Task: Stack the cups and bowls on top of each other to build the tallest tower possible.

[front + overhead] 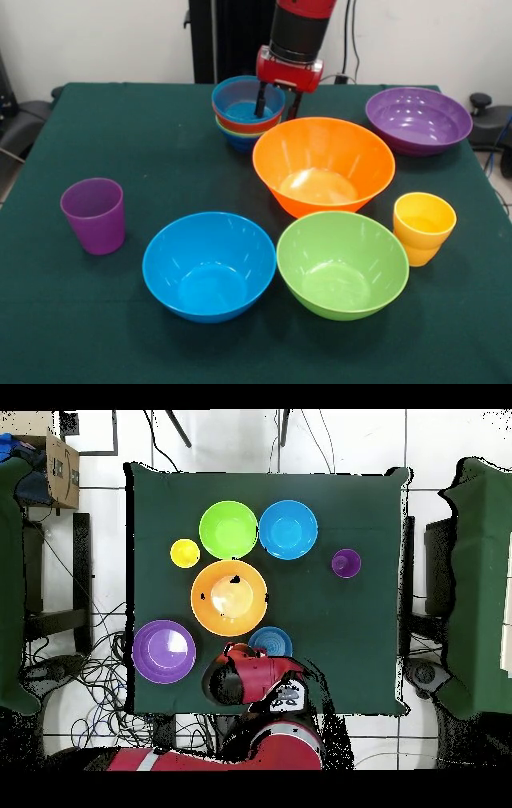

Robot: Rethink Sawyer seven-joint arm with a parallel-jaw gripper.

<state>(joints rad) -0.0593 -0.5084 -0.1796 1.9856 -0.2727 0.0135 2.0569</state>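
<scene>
Across green bench (pixel 160 144): large orange bowl (pixel 323 164), blue bowl (pixel 210 264), green bowl (pixel 342 262), shallow purple bowl (pixel 418 119) all sit apart, unstacked. Purple cup (pixel 94 214) at one side, yellow cup (pixel 423 227) at other, both loose. Only tower (pixel 246 112) so far: small bowls nested at far edge, light blue uppermost; lowest ones probably hidden. Most stacking left. Arm vertical over tower; jaws (pixel 276 102) spread, straddling its rim, one finger inside, holding nothing.
</scene>
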